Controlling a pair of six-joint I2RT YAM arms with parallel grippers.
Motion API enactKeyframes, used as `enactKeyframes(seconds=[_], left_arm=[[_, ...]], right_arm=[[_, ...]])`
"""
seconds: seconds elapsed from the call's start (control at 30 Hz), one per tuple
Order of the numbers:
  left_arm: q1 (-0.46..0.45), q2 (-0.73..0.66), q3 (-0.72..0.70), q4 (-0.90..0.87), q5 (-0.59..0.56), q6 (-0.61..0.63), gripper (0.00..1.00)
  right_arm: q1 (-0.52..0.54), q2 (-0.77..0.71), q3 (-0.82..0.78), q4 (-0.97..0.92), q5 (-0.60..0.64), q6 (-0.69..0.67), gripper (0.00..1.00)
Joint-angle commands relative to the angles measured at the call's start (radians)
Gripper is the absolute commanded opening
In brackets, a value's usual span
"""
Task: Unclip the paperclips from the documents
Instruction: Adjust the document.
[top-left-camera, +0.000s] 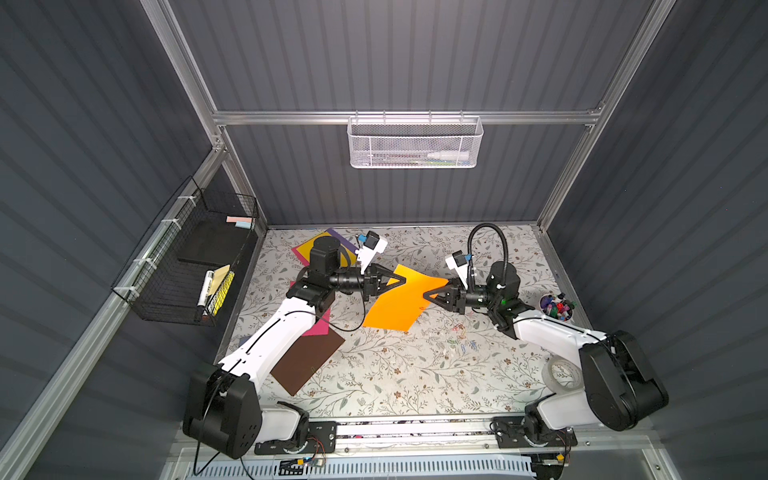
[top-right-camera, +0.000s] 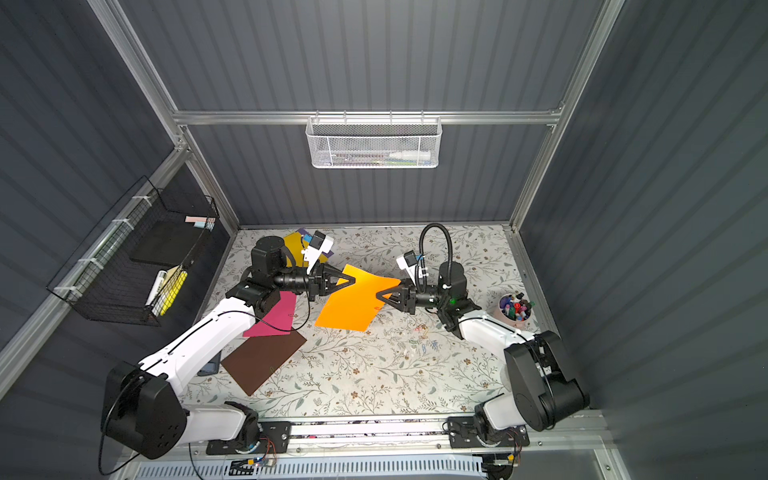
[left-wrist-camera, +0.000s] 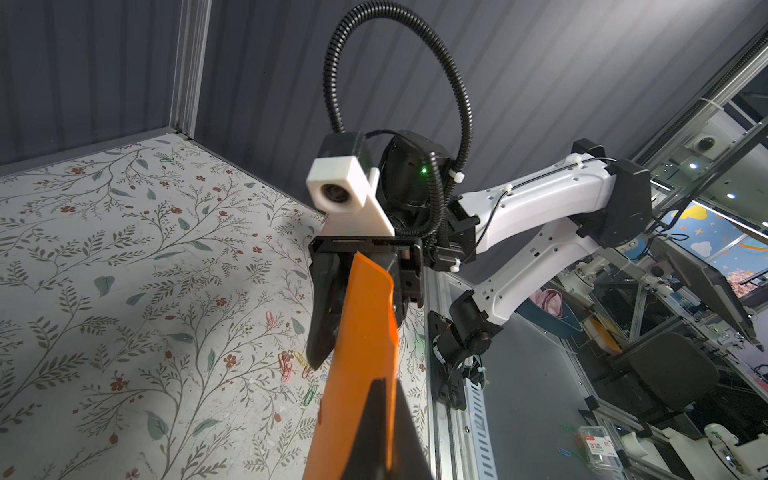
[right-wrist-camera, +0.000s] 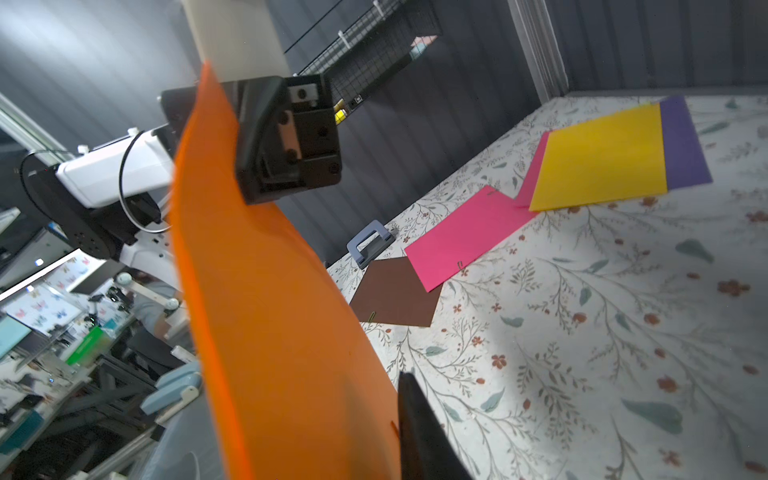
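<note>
Left gripper pinches orange sheet — bowed (lifted); plain.

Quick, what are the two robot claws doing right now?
Left gripper: closed, holding one edge of the orange sheet.
Right gripper: partly open, closing on the opposite edge of the orange sheet.

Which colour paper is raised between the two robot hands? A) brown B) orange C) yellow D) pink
B: the orange sheet is raised between the left gripper and the right gripper, the left pinching one edge of it, the right still closing on the opposite edge.
</note>
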Motion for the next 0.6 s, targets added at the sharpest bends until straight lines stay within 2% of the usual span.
enactKeyframes(seconds=[0.0,0.1,0.13,0.2,0.23,0.33,0.37,0.47,0.5,0.53,0.57], left_arm=[[0.013,-0.012,-0.014,0.012,0.016,-0.009,0.0],[0.02,-0.007,-0.014,0.003,0.011,-0.009,0.0],[0.02,-0.004,-0.016,0.001,0.012,-0.007,0.07],[0.022,-0.002,-0.026,0.002,0.033,-0.003,0.28],[0.022,0.0,-0.032,0.006,0.05,-0.002,0.33],[0.021,0.006,-0.05,0.006,0.097,0.008,0.37],[0.021,0.006,-0.053,0.001,0.102,0.011,0.33],[0.021,-0.001,-0.057,0.006,0.112,0.008,0.14],[0.022,-0.003,-0.057,0.013,0.111,0.001,0.07],[0.022,-0.007,-0.055,0.021,0.109,-0.007,0.03],[0.022,-0.008,-0.053,0.025,0.102,-0.01,0.0]], right_arm=[[0.011,-0.032,0.036,0.008,-0.058,0.016,0.02],[0.012,-0.062,0.052,-0.078,-0.055,-0.021,0.0],[0.011,-0.07,0.06,-0.1,-0.054,-0.031,0.0],[0.012,-0.084,0.083,-0.151,-0.062,-0.059,0.0],[0.011,-0.088,0.095,-0.178,-0.063,-0.073,0.0],[0.011,-0.091,0.141,-0.257,-0.072,-0.118,0.0],[0.011,-0.088,0.16,-0.291,-0.078,-0.136,0.0],[0.011,-0.069,0.219,-0.412,-0.087,-0.196,0.0],[0.011,-0.063,0.234,-0.444,-0.087,-0.213,0.03],[0.011,-0.057,0.241,-0.462,-0.083,-0.22,0.09],[0.011,-0.053,0.244,-0.471,-0.07,-0.217,0.21]])
